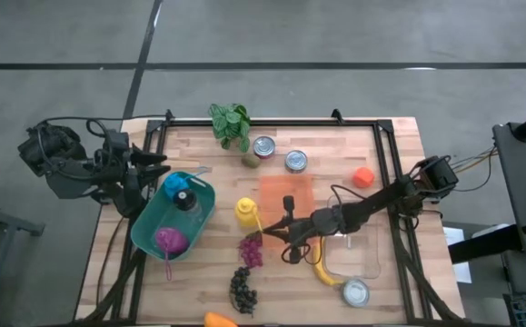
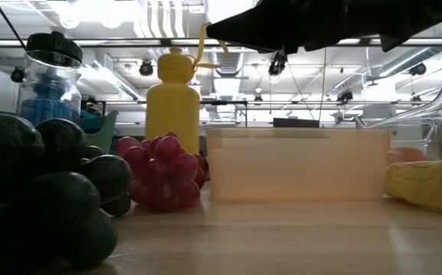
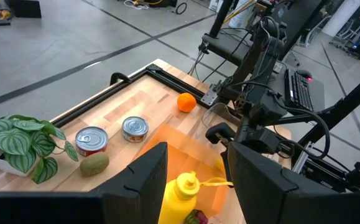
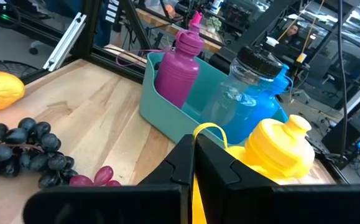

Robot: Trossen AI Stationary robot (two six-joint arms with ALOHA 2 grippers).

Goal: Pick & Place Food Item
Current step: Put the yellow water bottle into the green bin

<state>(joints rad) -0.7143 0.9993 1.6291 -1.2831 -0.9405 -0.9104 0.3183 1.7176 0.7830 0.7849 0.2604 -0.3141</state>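
My right gripper (image 4: 194, 146) is mid-table, shut on the yellow strap of a yellow squeeze bottle (image 1: 245, 211). The bottle stands upright just past the fingertips; red grapes (image 2: 159, 172) hide its base in the low view. Black grapes (image 1: 243, 289) lie nearer the front edge, and a banana (image 1: 324, 272) lies under my right arm. My left gripper (image 3: 195, 180) is raised over the table's left edge above a teal bin (image 1: 210, 195). It is open with nothing between its fingers. My right gripper pinches the bottle's yellow strap loop (image 4: 206, 129) between its two shut fingers. The fingers come nearly level from the table's right side. In the low view the strap (image 2: 203, 42) rises from the cap to the fingertips. Whether the bottle stands on the table, I cannot tell.
The teal bin holds a magenta bottle (image 4: 178, 71), a clear one and a blue one. An orange translucent tub (image 1: 285, 195) and a clear container (image 1: 353, 254) sit mid-table. Two cans (image 1: 263, 146), a kiwi (image 3: 94, 163), a plant (image 1: 231, 123) and an orange (image 1: 362, 176) line the far side.
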